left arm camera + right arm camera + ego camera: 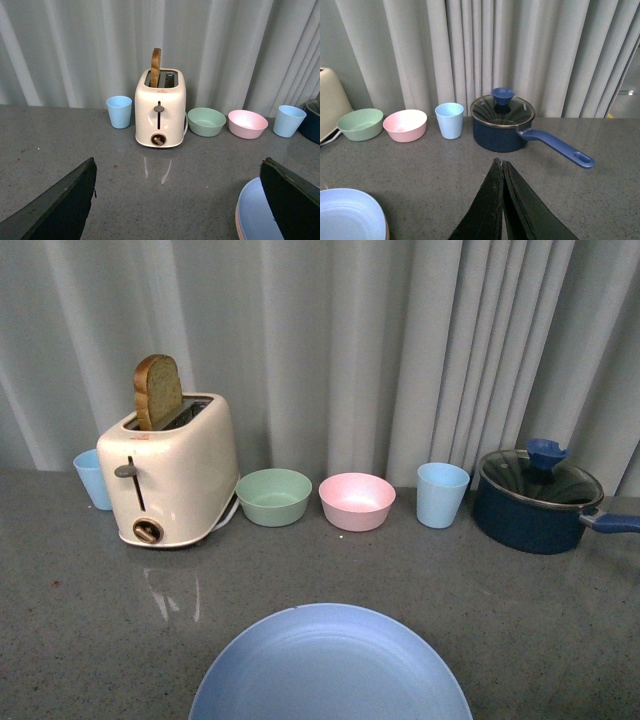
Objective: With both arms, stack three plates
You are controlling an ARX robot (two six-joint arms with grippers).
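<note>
The light blue plate (330, 665) lies on the gray table (80, 630) at its near edge, in the middle, and the picture border cuts off its near part. It is round, shallow and matte. In the left wrist view a thin pink rim (237, 220) shows just under the blue one, so another plate lies below it; a third plate I cannot make out (the edges there are too small and partly hidden).

The left gripper (177, 200) is open, its two black fingers (65, 205) stand wide apart above the table, and the plate stack is beside one of them. The right gripper (501, 200) is closed with nothing between its fingers, which touch along their length. Neither arm shows in the front view.

Behind the plates stand a green bowl (273, 496) and a pink bowl (357, 501), near each other but apart. A glossy cream toaster (170, 470) holds an upright brown slice of toast (158, 392). A light blue cup (93, 478) is half hidden behind the toaster; a second light blue cup (442, 494) stands beside a dark blue pot (535, 502) with a glass lid. Its handle is cut off in the front view. Gray curtains (400, 340) hang behind.
</note>
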